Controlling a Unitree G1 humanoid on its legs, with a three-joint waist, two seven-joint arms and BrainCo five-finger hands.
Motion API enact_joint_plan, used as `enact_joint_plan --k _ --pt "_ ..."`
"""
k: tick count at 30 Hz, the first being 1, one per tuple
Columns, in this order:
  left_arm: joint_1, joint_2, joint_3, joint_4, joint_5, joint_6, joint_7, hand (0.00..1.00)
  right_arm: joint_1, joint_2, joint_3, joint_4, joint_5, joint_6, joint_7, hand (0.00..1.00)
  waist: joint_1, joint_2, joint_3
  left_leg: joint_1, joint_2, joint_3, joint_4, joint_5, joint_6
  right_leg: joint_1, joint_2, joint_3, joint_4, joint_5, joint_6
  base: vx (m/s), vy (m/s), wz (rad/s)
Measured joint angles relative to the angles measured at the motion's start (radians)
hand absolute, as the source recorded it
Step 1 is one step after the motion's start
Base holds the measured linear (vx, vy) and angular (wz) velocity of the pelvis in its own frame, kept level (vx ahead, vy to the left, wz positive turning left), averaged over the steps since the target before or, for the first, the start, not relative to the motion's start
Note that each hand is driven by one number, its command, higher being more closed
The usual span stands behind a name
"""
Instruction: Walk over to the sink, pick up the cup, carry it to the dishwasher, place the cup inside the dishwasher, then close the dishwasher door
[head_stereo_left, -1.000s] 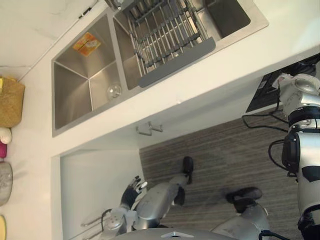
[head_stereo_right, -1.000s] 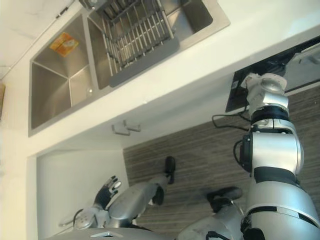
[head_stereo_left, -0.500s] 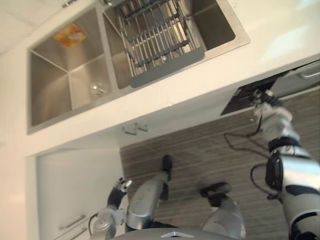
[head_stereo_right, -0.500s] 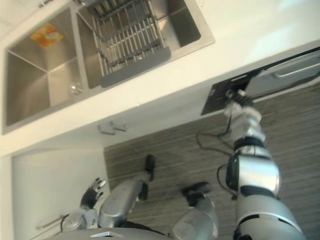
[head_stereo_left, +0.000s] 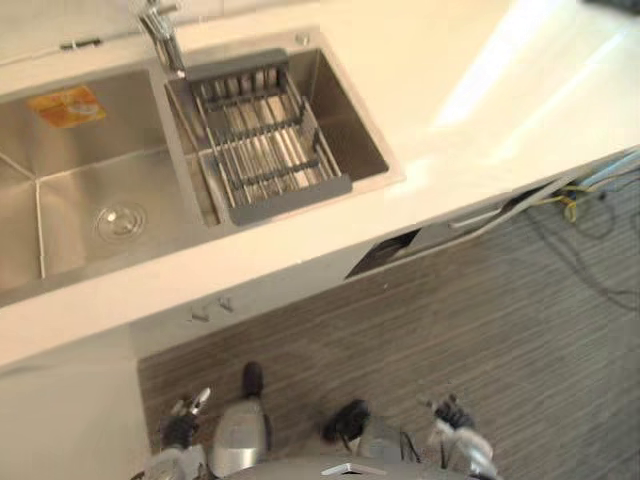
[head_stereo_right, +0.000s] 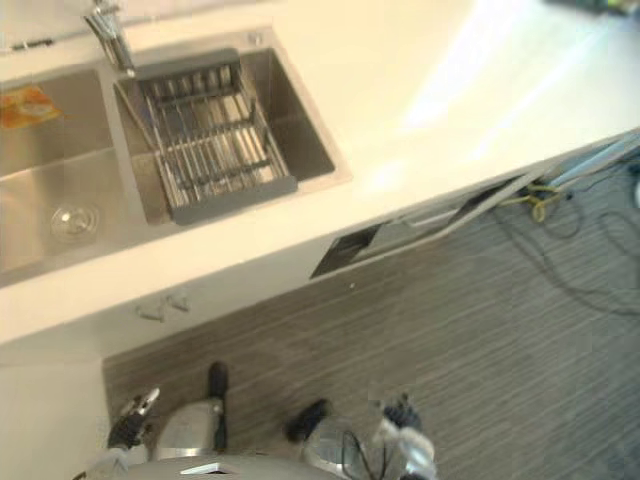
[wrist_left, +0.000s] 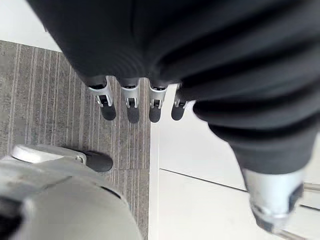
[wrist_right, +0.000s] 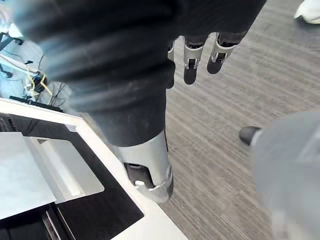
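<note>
My left hand (wrist_left: 150, 40) hangs over the striped floor (head_stereo_left: 480, 340) with its fingers (wrist_left: 108, 107) straight and empty. The right hand (wrist_right: 120, 55) is the same, fingers (wrist_right: 192, 67) loose, holding nothing. From the head view the hands sit low at 7 and 5 o'clock. No cup stands in the left basin of the sink (head_stereo_left: 60, 170) at 10 o'clock. A grey drying rack (head_stereo_left: 265, 150) fills the right basin, and both basins are set in the white bench (head_stereo_left: 470, 90).
</note>
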Motion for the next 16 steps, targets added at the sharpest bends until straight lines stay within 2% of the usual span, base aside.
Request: enact_joint_plan --k 1,2,3,4,5,6,7,8,9,10,11,12,14,16 --pt "-0.012 0.006 -0.009 0.0 -0.001 0.004 0.003 0.0 0.016 0.018 0.004 0.0 0.0 0.003 0.002 0.0 -0.015 0.013 -0.001 -0.005 0.013 -0.029 0.0 0.009 0.005 -0.003 0.038 0.063 -0.023 -0.039 0.032 0.13 -0.029 1.02" --pt "-0.047 0.018 -0.024 -0.001 0.003 0.007 0.014 0.0 0.047 0.047 0.019 -0.004 0.007 0.005 0.008 0.0 -0.037 0.013 -0.013 -0.019 0.028 -0.091 -0.001 0.017 0.0 0.01 0.141 0.186 -0.135 -0.111 0.053 0.11 -0.097 1.27" --pt "-0.086 0.018 -0.031 0.0 0.023 0.007 0.017 0.0 0.07 0.054 0.029 -0.026 0.007 0.005 0.008 0.0 -0.049 0.007 -0.017 -0.032 0.023 -0.14 -0.001 0.026 -0.005 0.016 0.219 0.279 -0.254 -0.134 0.06 0.03 -0.125 1.27" --pt "-0.103 0.016 -0.032 -0.001 0.033 0.006 0.017 0.0 0.079 0.056 0.042 -0.035 0.007 0.002 0.008 0.0 -0.053 0.001 -0.019 -0.036 0.012 -0.163 -0.002 0.03 -0.006 0.016 0.241 0.316 -0.306 -0.133 0.061 0.0 -0.134 1.27" --pt "-0.129 0.015 -0.034 0.0 0.052 0.006 0.016 0.0 0.091 0.058 0.052 -0.036 0.007 -0.001 0.01 0.0 -0.066 -0.022 -0.03 -0.043 -0.028 -0.21 -0.004 0.037 -0.01 0.018 0.252 0.39 -0.37 -0.116 0.053 0.02 -0.111 1.14" --pt "-0.138 0.005 -0.034 0.002 0.059 0.007 0.016 0.0 0.095 0.058 0.052 -0.035 0.006 -0.001 0.013 0.0 -0.08 -0.035 -0.036 -0.039 -0.044 -0.236 -0.005 0.039 -0.012 0.028 0.252 0.42 -0.361 -0.075 0.044 0.07 -0.112 1.29" --pt "-0.138 -0.03 -0.027 0.005 0.06 0.008 0.014 0.0 0.1 0.058 0.047 -0.036 0.007 0.001 0.026 0.0 -0.082 -0.014 -0.04 -0.024 -0.045 -0.219 -0.012 0.039 -0.013 0.046 0.25 0.406 -0.31 -0.093 0.055 0.09 -0.076 0.73" --pt "-0.118 -0.056 -0.013 0.016 0.059 0.012 0.011 0.0 0.1 0.057 0.047 -0.049 0.007 0.0 0.04 0.0 -0.065 0.001 -0.053 0.001 -0.041 -0.177 -0.012 0.042 -0.024 0.049 0.242 0.403 -0.259 -0.121 0.055 0.09 -0.062 0.42" --pt "-0.109 -0.069 0.002 0.025 0.06 0.015 0.006 0.0 0.104 0.057 0.048 -0.06 0.006 0.0 0.045 0.0 -0.065 -0.004 -0.059 0.007 -0.041 -0.167 -0.012 0.042 -0.025 0.054 0.238 0.397 -0.247 -0.132 0.057 0.1 -0.049 0.4" --pt "-0.103 -0.081 0.025 0.035 0.06 0.024 0.005 0.0 0.111 0.059 0.049 -0.076 -0.001 -0.001 0.05 0.0 -0.065 0.011 -0.084 0.026 -0.04 -0.132 -0.012 0.043 -0.026 0.092 0.233 0.368 -0.244 -0.14 0.065 0.08 -0.031 0.51" --pt "-0.099 -0.084 0.03 0.037 0.06 0.024 0.002 0.0 0.11 0.058 0.052 -0.077 -0.011 -0.001 0.051 0.0 -0.062 0.013 -0.091 0.032 -0.04 -0.122 -0.012 0.043 -0.025 0.105 0.233 0.367 -0.245 -0.141 0.067 0.07 -0.022 0.54" --pt "-0.094 -0.09 0.042 0.039 0.06 0.024 -0.002 0.0 0.11 0.058 0.058 -0.079 -0.024 -0.001 0.051 0.0 -0.059 0.011 -0.096 0.038 -0.039 -0.116 -0.013 0.043 -0.024 0.116 0.232 0.369 -0.246 -0.142 0.069 0.02 0.0 0.27" --pt "-0.079 -0.084 0.054 0.052 0.061 0.023 -0.004 0.0 0.105 0.062 0.094 -0.079 -0.04 0.0 0.077 0.0 -0.035 -0.005 -0.136 0.043 -0.041 -0.101 -0.014 0.044 -0.022 0.131 0.232 0.388 -0.265 -0.143 0.07 0.03 0.011 0.13" --pt "-0.072 -0.067 0.057 0.069 0.058 0.028 -0.004 0.0 0.097 0.079 0.101 -0.076 -0.061 0.003 0.097 0.0 -0.024 -0.027 -0.144 0.051 -0.045 -0.104 -0.015 0.046 -0.02 0.147 0.232 0.397 -0.278 -0.143 0.069 0.0 -0.003 0.02"
